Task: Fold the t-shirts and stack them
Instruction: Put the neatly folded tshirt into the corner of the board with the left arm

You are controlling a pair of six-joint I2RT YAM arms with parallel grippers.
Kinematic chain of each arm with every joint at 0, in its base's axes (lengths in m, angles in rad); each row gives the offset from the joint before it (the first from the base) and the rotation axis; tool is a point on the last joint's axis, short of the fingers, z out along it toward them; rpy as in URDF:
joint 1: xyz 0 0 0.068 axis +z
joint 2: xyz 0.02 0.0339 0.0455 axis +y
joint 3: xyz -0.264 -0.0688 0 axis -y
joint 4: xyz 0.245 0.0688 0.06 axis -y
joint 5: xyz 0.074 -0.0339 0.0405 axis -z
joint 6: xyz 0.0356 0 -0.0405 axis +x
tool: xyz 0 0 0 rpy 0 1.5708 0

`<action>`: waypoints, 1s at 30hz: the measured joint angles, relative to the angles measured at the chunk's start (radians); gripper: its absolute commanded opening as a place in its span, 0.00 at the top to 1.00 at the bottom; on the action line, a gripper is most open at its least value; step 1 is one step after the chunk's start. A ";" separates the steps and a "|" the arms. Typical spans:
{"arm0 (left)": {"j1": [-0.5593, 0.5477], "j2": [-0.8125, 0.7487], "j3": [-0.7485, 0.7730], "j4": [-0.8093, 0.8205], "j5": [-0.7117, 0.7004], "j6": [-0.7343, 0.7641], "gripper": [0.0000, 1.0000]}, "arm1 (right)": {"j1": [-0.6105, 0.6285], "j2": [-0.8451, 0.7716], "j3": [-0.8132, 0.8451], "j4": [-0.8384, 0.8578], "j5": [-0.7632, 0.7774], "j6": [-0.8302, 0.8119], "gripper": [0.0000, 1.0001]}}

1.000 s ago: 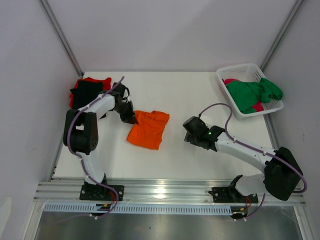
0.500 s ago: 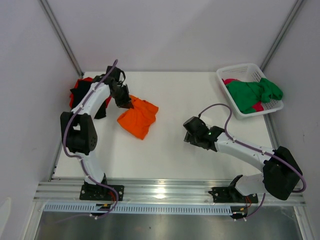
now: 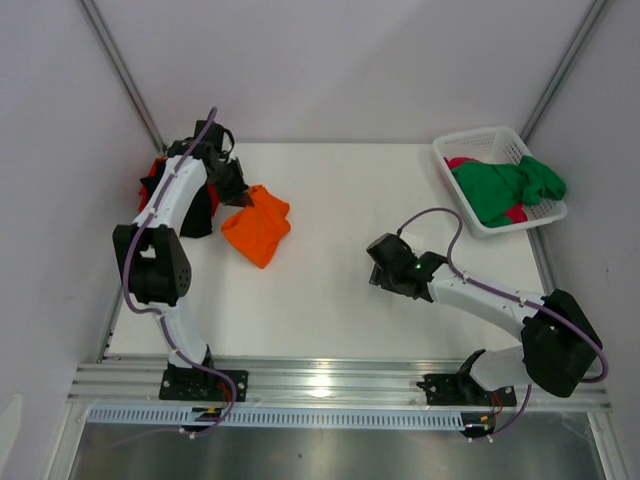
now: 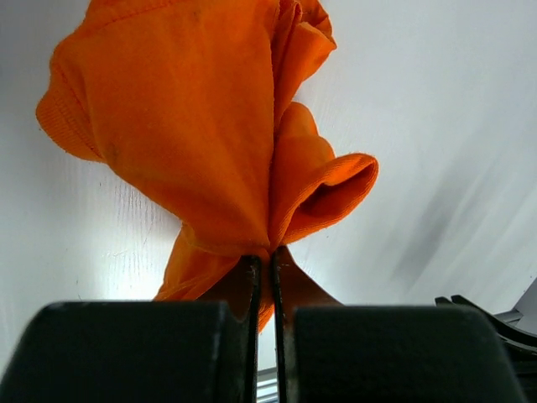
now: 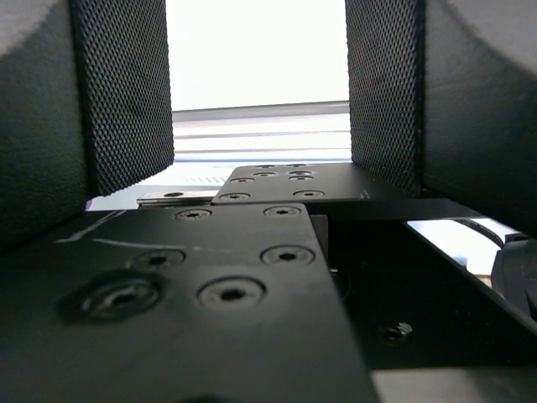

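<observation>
Risk of slipping or landing crumpled: left jaws clamped on one thin fold of the bunched orange t-shirt [image 3: 257, 225], just beside the red-and-black pile [image 3: 196, 220]; right jaws wide apart, empty, well away from that pile.

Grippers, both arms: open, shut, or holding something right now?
The left gripper is shut on the orange t-shirt.
The right gripper is open, holding nothing.
</observation>
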 measured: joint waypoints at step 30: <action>0.116 0.204 0.423 -0.170 -0.059 0.096 0.99 | -0.019 0.113 0.010 0.031 -0.023 -0.032 0.40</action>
